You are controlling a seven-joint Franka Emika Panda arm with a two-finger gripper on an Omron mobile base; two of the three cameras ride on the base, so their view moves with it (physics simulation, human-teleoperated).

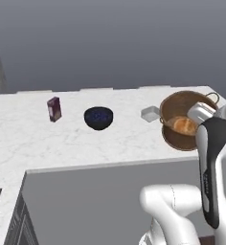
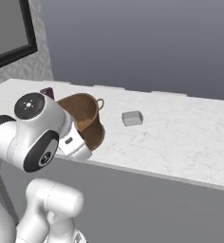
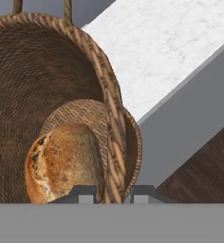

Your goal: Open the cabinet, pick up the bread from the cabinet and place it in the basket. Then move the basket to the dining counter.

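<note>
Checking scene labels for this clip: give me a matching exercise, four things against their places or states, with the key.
Things:
1. bread
2. basket
3. black bowl
4. purple box

Places or states:
A. stands upright, farthest left on the dining counter
B. lies inside the basket
C. rim pinched by the gripper, at the counter's front edge
D. sits between the box and the small grey block

Pairs: 1-B, 2-C, 3-D, 4-A
</note>
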